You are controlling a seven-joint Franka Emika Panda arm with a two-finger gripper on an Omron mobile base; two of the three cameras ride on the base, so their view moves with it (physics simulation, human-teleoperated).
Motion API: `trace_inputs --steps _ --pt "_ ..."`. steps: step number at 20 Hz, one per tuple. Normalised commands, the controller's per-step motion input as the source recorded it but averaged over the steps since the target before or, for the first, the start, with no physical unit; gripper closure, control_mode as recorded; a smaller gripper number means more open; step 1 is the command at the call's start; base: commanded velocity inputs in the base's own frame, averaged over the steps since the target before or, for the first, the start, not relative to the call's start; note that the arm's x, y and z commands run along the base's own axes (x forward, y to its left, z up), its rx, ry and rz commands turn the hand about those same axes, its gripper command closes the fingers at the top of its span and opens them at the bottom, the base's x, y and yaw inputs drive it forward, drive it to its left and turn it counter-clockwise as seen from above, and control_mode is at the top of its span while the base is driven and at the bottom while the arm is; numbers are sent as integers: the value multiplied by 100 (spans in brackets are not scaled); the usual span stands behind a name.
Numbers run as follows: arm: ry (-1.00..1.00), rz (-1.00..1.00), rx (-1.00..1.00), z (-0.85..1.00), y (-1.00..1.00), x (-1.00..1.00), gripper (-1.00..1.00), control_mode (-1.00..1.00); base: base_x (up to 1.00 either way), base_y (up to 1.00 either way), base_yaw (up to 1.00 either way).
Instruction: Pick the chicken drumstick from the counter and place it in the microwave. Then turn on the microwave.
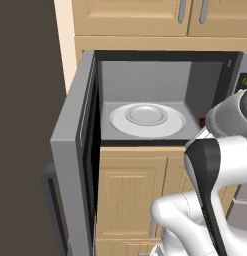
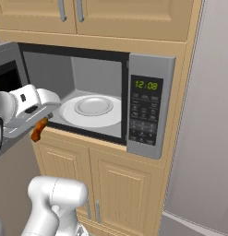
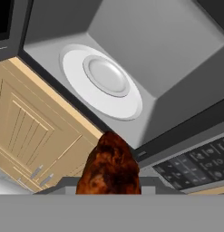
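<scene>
The microwave [image 2: 111, 101] is seen built into light wooden cabinets [image 2: 111, 179], its door [image 1: 75, 150] swung fully open to the left and its grey cavity exposed. The door's lower end is cut off by the bottom edge of the left base view. In that view the keypad panel [image 1: 245, 82] is cut by the right edge, and much of it is hidden behind the white arm [image 1: 215, 165]. In the right base view the panel [image 2: 145, 110] is shown whole, with "12:08" readable in green digits; the button labels beneath are too small to be made out. The white round turntable [image 2: 92, 109] is seen lying in the cavity.

The gripper [image 2: 39, 120] is held at about 9 o'clock from the turntable, just outside the cavity's front edge. It is clamped on the chicken drumstick [image 3: 109, 167], whose reddish-brown end [image 2: 39, 129] hangs below the hand; the fingertips themselves are seen on either side of the morsel in the hand view.
</scene>
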Motion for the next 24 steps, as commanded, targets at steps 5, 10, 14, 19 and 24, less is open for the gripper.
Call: trace_inputs --steps 5,10,14,19,24 --pt "0 0 0 0 0 0 100 -100 0 0 0" --pt "0 0 0 0 0 0 100 -100 0 0 0" --pt "4 0 0 0 0 1 100 -100 0 0 0" --pt "11 0 0 0 0 13 100 -100 0 0 0" --pt "6 0 0 0 0 16 100 -100 0 0 0"
